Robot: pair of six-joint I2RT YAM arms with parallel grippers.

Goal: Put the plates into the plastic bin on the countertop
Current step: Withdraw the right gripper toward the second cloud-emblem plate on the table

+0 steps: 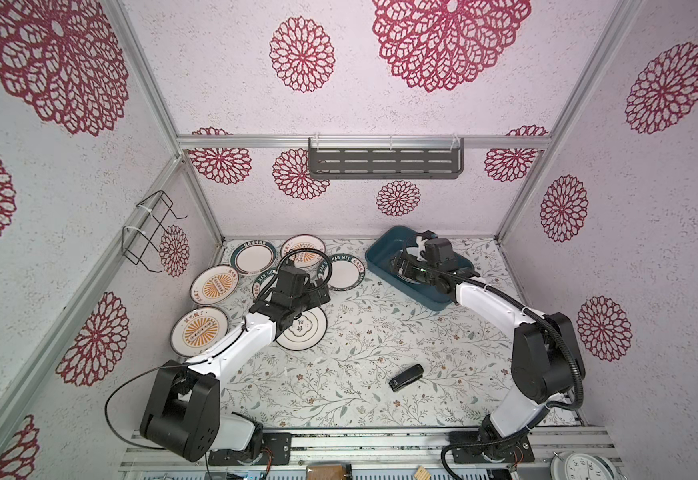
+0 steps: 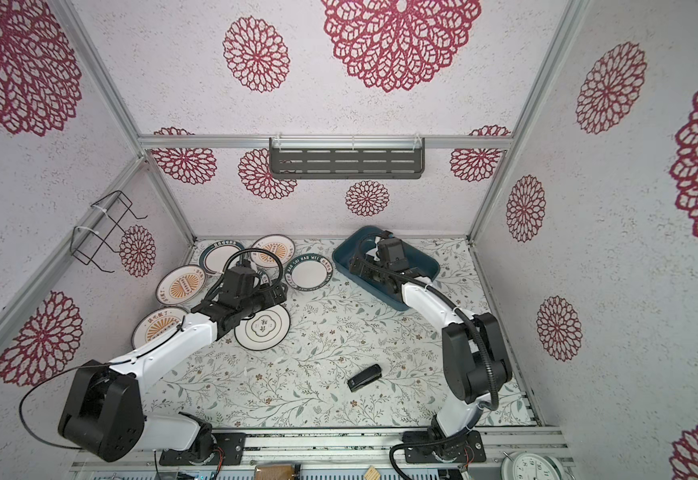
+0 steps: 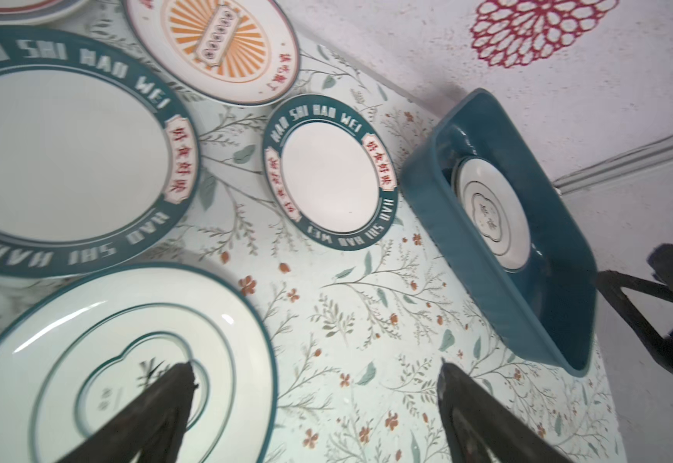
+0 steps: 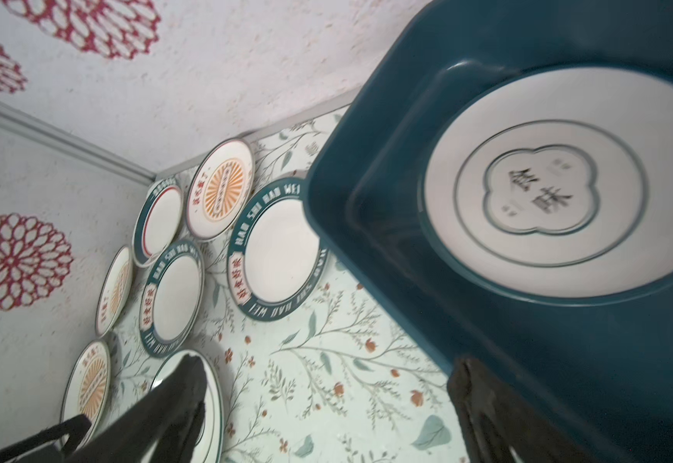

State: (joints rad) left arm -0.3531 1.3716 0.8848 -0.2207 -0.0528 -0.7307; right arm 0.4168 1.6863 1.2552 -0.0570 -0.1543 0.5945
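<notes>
A black wire rack point(image 1: 152, 232) is hung on the left wall. Below it, seven plates are spread flat and close together on the left part of the flowered desk point(image 1: 380, 332). Two sunburst plates point(image 1: 199, 331) are set nearest the left wall, one behind the other. A teal-rimmed plate point(image 1: 253, 257) and a third sunburst plate point(image 1: 303, 251) are placed along the back edge. A lettered plate point(image 3: 66, 160) is largely covered by the left arm in both top views, and a ringed plate point(image 1: 303, 332) is laid at the front of the group.

The left hand point(image 3: 314, 381) is held over that plate's edge. Its fingers are spread wide with nothing between them, one seen over the plate and the other over bare desk. A second lettered plate point(image 1: 344, 272) is laid just beside the bin.

Near the middle front, a small black object point(image 1: 406, 377) is laid alone, well apart from the plates.

The plastic bin point(image 1: 382, 249) is set at an angle on the back right of the desk. A second ringed plate point(image 4: 563, 180) is laid flat inside it, toward the back-wall end. The right hand point(image 4: 330, 368) is held over the bin's wall on the side facing the plates, fingers spread wide and nothing gripped.

A clock point(image 1: 584, 467) is seen beyond the desk's front right corner.
</notes>
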